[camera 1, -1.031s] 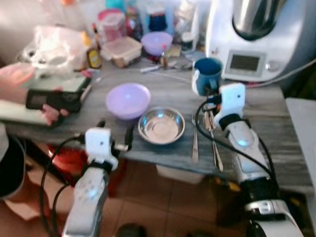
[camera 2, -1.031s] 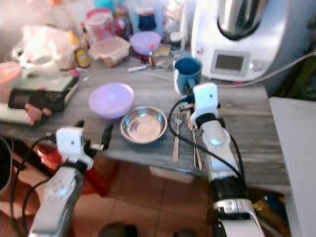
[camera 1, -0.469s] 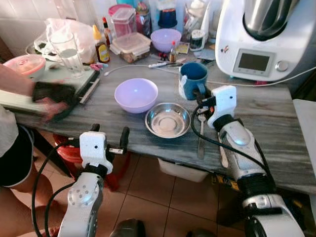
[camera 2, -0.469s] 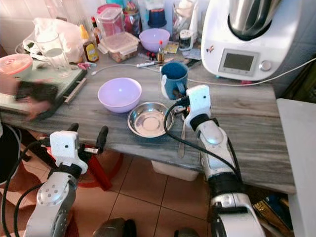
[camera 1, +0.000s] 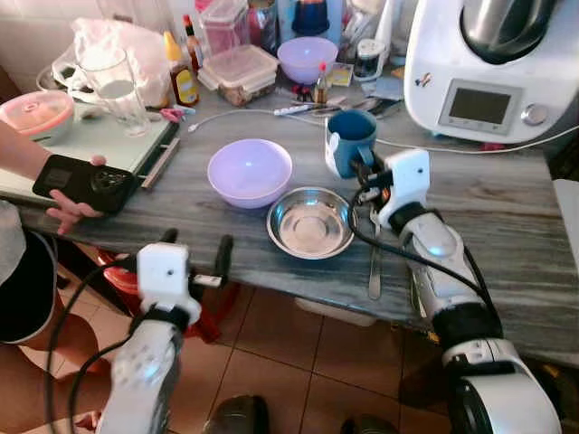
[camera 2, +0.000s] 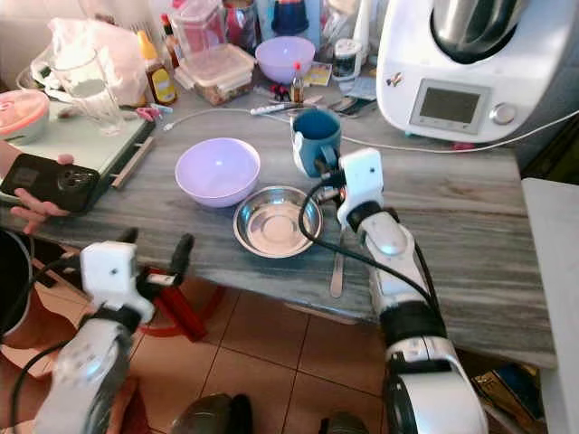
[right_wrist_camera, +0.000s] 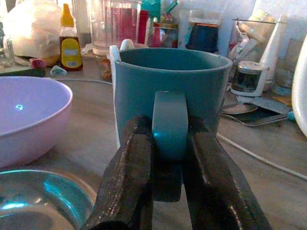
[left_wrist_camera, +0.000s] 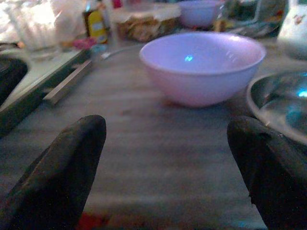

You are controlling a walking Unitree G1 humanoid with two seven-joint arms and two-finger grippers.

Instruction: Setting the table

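Blue mug [right_wrist_camera: 170, 100]: centre frame held above grey bench [camera 1: 507, 208], behind steel bowl [camera 1: 310, 222]; right wrist view shows right claw [right_wrist_camera: 165, 158] pinching its handle. Lilac bowl [camera 1: 250, 171]: left of mug. Left claw [left_wrist_camera: 168, 158]: fingers spread wide at bench's near edge, per left wrist view. Person's hand [camera 1: 68, 212], left edge, holds black phone [camera 1: 86, 183]. Labels too small to read.

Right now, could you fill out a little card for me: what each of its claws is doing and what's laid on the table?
right gripper: shut on the handle of the mug
left gripper: open, at the table's near edge, aimed at the bowl
steel dish: on the table, beside the bowl
cutlery: flat, right of the dish
person's hand: holding a phone at the left end
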